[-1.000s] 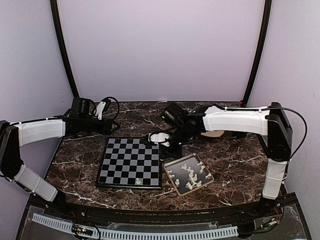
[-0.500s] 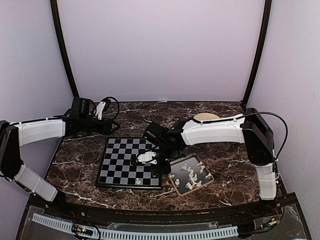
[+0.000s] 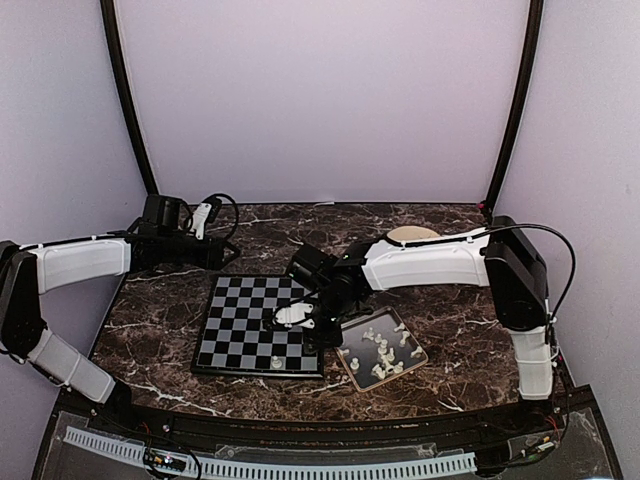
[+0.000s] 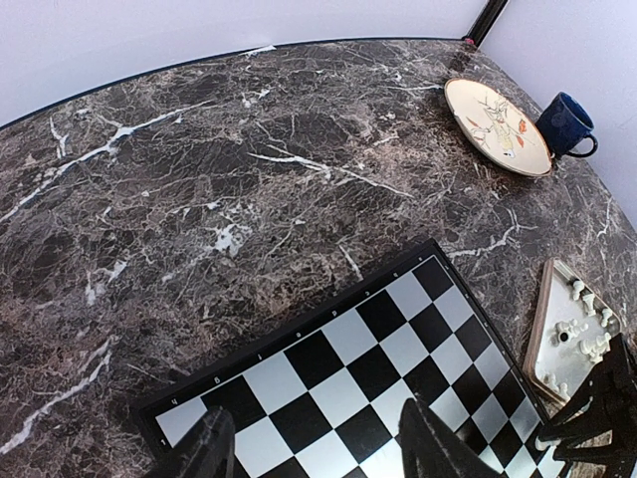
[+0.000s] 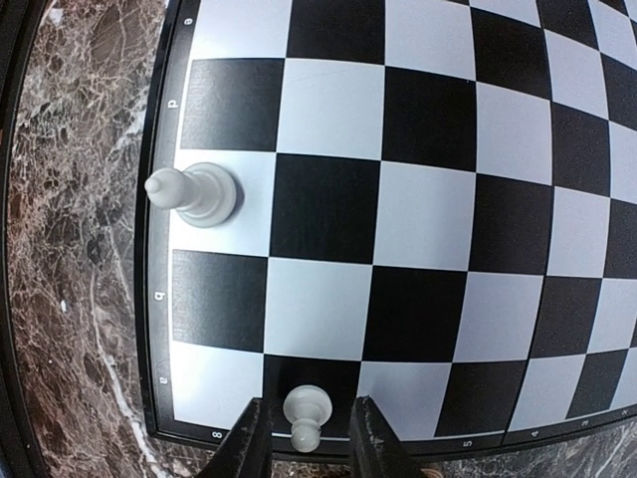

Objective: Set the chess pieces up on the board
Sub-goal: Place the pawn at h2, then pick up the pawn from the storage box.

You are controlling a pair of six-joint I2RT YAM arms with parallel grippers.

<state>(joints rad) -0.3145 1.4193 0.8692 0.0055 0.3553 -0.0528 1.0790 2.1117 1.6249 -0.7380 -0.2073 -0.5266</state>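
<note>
Right wrist: right gripper [image 5: 309, 408] jaws spread, flanking pawn [image 5: 307, 418] on board [image 5: 428, 199] edge square; left gripper [image 4: 314, 416] spread.

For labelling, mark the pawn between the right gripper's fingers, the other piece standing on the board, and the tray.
pawn [image 5: 307, 418]: right wrist view, its middle.
other piece [image 5: 209, 194]: right wrist view, its wide base.
tray [image 3: 358, 318]: top external view, its far-left rim.

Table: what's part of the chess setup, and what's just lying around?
Job: board; chess pieces, two on the board, the rest in the metal tray.
Lying about: plate; blue mug.
</note>
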